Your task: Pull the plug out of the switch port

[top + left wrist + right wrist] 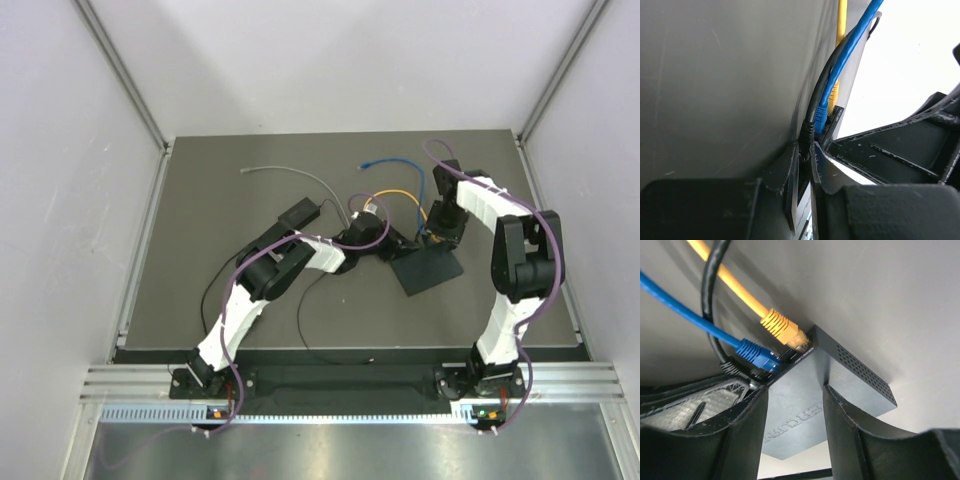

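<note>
The switch [432, 270] is a flat black box on the dark mat, with its ports along the far-left edge. In the right wrist view, blue [756, 354] and yellow [782, 327] plugs sit in the switch port row [790, 356]. A black plug [734, 368] sits at the row's left end. My left gripper [806, 147] is shut on that black plug [806, 131], right against the switch's edge [837, 116]. My right gripper [795, 390] stands open over the switch's top face [800, 415], one finger on each side of the embossed lettering.
A smaller black block [298, 213] with a thin cord lies just behind the left arm. A grey cable [285, 172] and a blue cable [385, 160] trail to the back of the mat. A yellow cable [400, 195] loops between the grippers.
</note>
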Controlling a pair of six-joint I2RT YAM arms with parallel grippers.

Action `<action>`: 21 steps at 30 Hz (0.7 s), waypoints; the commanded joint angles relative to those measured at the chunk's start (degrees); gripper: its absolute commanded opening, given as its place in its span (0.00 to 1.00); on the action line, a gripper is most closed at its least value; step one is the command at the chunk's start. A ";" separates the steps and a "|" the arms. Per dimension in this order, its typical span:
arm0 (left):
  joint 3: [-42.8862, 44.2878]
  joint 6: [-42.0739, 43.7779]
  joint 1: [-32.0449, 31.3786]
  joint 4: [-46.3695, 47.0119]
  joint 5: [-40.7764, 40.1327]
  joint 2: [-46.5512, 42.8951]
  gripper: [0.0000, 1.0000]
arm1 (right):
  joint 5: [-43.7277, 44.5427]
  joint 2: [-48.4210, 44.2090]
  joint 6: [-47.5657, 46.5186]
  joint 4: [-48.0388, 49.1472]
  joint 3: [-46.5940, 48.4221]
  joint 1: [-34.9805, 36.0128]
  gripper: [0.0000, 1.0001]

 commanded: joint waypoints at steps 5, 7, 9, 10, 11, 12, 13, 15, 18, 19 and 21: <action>-0.47 -0.72 0.38 1.57 -2.13 -2.21 0.00 | 2.05 2.38 -0.29 -0.38 2.62 0.54 0.50; -0.38 -0.81 0.38 1.75 -1.78 -1.95 0.00 | 2.93 2.82 -0.82 -0.38 3.15 0.81 0.51; -0.56 -0.72 0.29 1.75 -1.52 -2.04 0.00 | 3.28 3.26 -1.08 -0.38 3.59 1.07 0.52; -0.56 -0.64 0.20 1.75 -1.52 -2.13 0.00 | 3.46 3.87 -1.00 -0.38 3.68 1.07 0.52; -0.56 -0.55 0.03 1.58 -1.43 -2.13 0.00 | 3.46 4.05 -1.00 -0.29 3.68 1.16 0.52; -0.47 -0.63 -0.06 1.40 -1.34 -2.13 0.00 | 3.81 4.31 -1.17 -0.29 3.68 1.25 0.52; -0.56 -0.72 -0.06 1.66 -1.34 -2.13 0.00 | 4.16 4.40 -1.26 -0.12 3.59 1.33 0.52; -0.73 -0.98 -0.06 1.84 -1.52 -2.21 0.00 | 4.69 4.66 -1.44 -0.03 2.80 1.68 0.52; -0.03 -1.16 0.03 1.66 -1.34 -1.86 0.00 | 5.04 4.31 -1.44 1.02 0.61 2.39 0.52; 0.23 -1.34 0.03 1.58 -1.60 -1.78 0.00 | 5.39 4.14 -1.44 1.20 0.08 2.65 0.52; 0.06 -3.44 0.11 2.19 -1.43 -1.51 0.00 | 6.18 4.05 -1.35 1.90 -1.15 3.53 0.51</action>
